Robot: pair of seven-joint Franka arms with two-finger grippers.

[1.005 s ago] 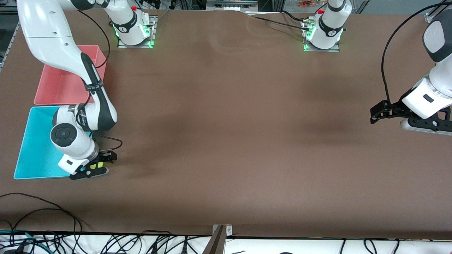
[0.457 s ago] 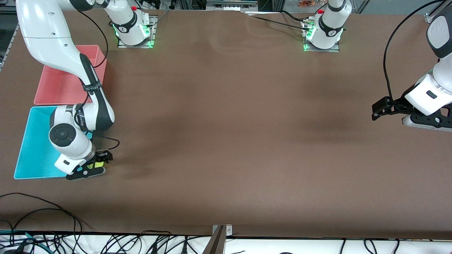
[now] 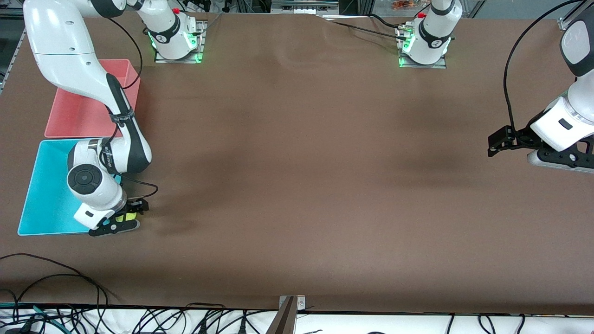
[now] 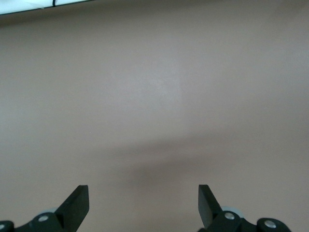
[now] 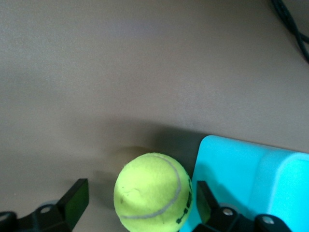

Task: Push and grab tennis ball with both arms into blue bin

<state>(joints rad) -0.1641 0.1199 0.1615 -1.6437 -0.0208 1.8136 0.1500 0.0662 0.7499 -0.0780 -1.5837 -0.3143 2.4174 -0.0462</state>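
Note:
The yellow-green tennis ball (image 3: 124,217) rests on the brown table against the blue bin's (image 3: 46,204) corner that is nearer the front camera. My right gripper (image 3: 128,216) is low around the ball. In the right wrist view the ball (image 5: 152,193) sits between the open fingers of the right gripper (image 5: 139,209), with a gap on one side, and the bin's corner (image 5: 246,174) is right beside it. My left gripper (image 3: 494,144) hangs open and empty over the left arm's end of the table. It holds nothing in the left wrist view (image 4: 140,208).
A pink bin (image 3: 79,116) stands next to the blue bin, farther from the front camera, partly covered by the right arm. Black cables (image 3: 55,278) lie along the table's front edge. A cable crosses a corner of the right wrist view (image 5: 292,24).
My right gripper has shifted slightly toward the blue bin with the ball between its fingers. My left gripper has drifted slightly upward in the front view.

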